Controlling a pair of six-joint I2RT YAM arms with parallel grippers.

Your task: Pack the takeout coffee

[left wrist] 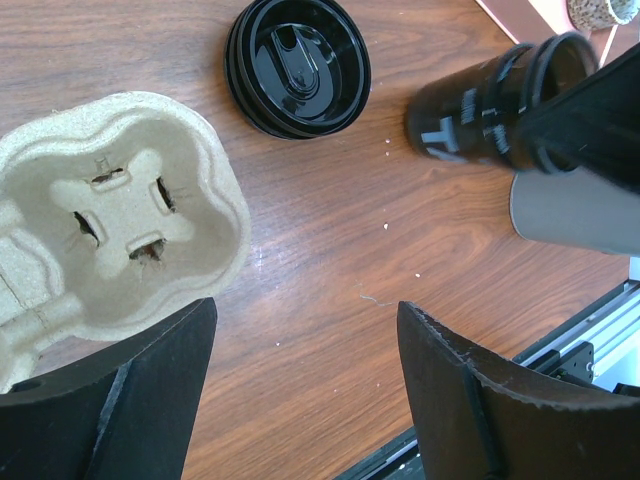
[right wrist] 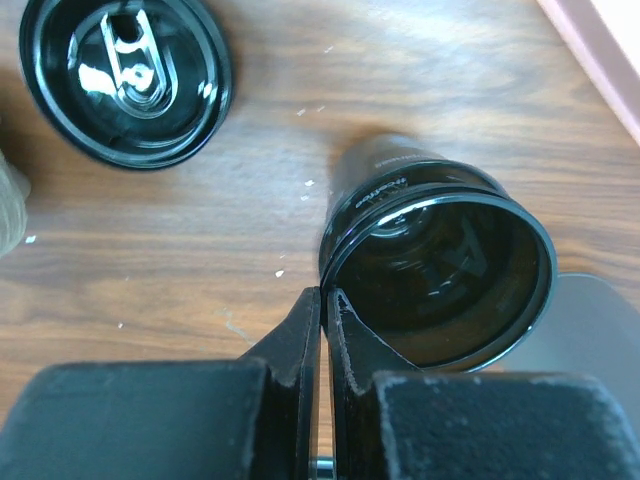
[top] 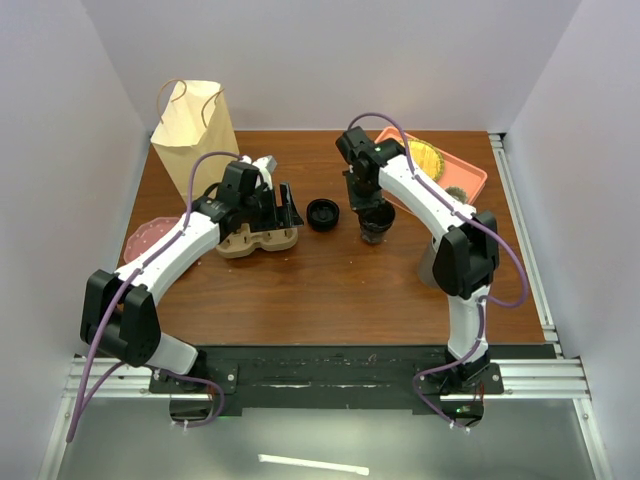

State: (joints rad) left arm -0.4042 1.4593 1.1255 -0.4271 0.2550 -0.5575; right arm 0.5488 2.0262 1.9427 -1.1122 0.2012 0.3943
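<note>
The takeout coffee, a small black paper cup (top: 377,226) (left wrist: 470,112) (right wrist: 440,270), stands uncovered at mid-table. Its round black lid (top: 322,214) (left wrist: 297,65) (right wrist: 125,80) lies on the wood just left of it. My right gripper (top: 371,212) (right wrist: 324,296) is shut on the cup's left rim, one finger inside the cup and one outside. My left gripper (top: 286,206) (left wrist: 305,335) hangs open over bare wood with nothing between its fingers, right beside the tan pulp cup carrier (top: 258,241) (left wrist: 110,210), whose visible pocket is empty.
A brown paper bag (top: 195,132) stands at the back left. At the back right is a pink tray (top: 463,170) with a yellow item (top: 425,157). A grey cup (left wrist: 575,215) stands to the right of the black cup. A pink plate (top: 148,237) lies at the left edge.
</note>
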